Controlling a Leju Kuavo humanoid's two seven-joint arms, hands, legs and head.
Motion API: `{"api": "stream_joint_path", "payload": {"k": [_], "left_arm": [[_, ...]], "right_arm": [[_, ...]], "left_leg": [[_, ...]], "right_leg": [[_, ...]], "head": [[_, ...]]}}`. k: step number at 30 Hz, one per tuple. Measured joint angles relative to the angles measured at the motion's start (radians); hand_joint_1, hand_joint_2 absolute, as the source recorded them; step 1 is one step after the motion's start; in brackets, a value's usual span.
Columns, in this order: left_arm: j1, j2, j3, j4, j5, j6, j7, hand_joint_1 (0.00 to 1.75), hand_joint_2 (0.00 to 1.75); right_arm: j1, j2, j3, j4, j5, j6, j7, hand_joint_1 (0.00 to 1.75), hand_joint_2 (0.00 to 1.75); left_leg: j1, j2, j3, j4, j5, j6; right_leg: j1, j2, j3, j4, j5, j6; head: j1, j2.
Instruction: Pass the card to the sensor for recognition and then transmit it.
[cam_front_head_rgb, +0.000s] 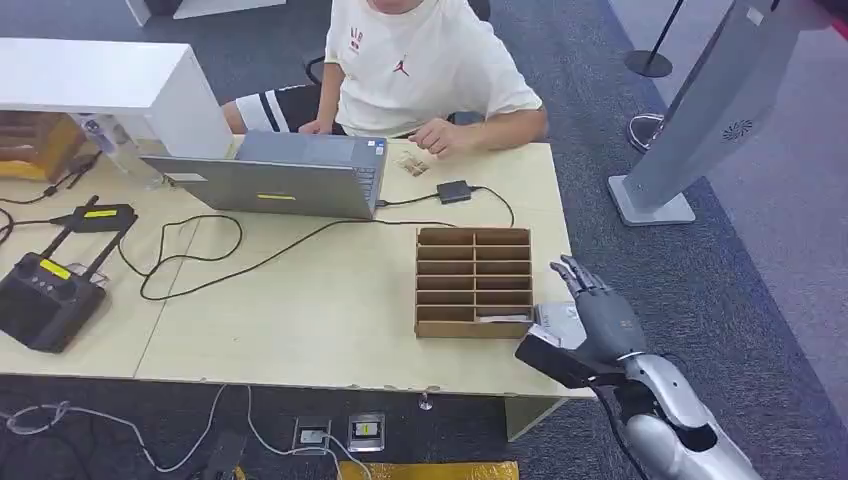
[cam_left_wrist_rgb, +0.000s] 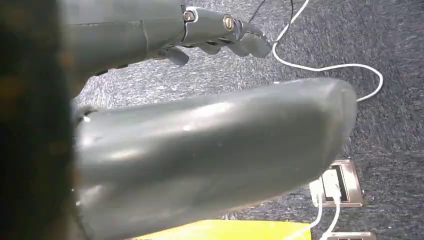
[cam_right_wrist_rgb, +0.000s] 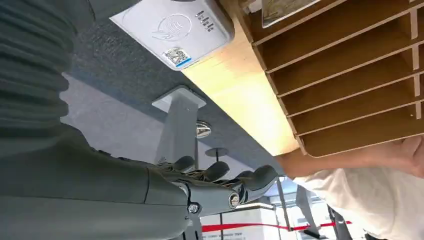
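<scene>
The right hand (cam_front_head_rgb: 601, 318) hovers at the table's (cam_front_head_rgb: 330, 310) right front corner, fingers spread and holding nothing, just above the pale grey sensor (cam_right_wrist_rgb: 174, 27) that lies between it and the wooden tray (cam_front_head_rgb: 474, 281). The card (cam_right_wrist_rgb: 286, 7) (a pale slip with a patterned face) lies in the tray's nearest slot, beside the sensor and not yet touched. The main risk is the pick itself — the card lies flat and low between thin dividers, so thick fingers could jam on the slot walls, or push the whole tray along the table rather than lift the card. A clumsy reach might also nudge the sensor off the edge, since it sits close to the corner. If the card is pinched only by an edge, it may slip before reaching the sensor or the person (cam_front_head_rgb: 420, 60) seated across. The left hand (cam_left_wrist_rgb: 220, 35) hangs over the carpet with fingers open and extended and nothing in them.
</scene>
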Motion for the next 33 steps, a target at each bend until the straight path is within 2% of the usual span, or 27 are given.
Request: {"api": "stream_joint_path", "payload": {"k": [5,20,33], "left_arm": [[0.0,0.0,0.0,0.0,-0.007,-0.002,0.0,0.0,0.0],[-0.008,0.0,0.0,0.0,-0.023,-0.009,0.0,0.0,0.0],[-0.021,0.006,0.0,0.0,-0.037,-0.023,0.0,0.0,0.0]], "right_arm": [[-0.003,0.01,0.011,0.018,-0.023,0.0,-0.043,0.0,1.75],[-0.036,0.058,0.034,0.079,-0.056,-0.003,-0.103,0.0,1.75],[-0.057,0.094,0.045,0.118,-0.059,-0.002,-0.113,0.0,1.75]], "left_leg": [[0.0,0.0,0.0,0.0,0.0,0.0],[0.0,0.0,0.0,0.0,0.0,0.0],[0.0,0.0,0.0,0.0,0.0,0.0]], "right_leg": [[0.0,0.0,0.0,0.0,0.0,0.0],[0.0,0.0,0.0,0.0,0.0,0.0],[0.0,0.0,0.0,0.0,0.0,0.0]], "head": [[0.0,0.0],[0.0,0.0],[0.0,0.0]]}}
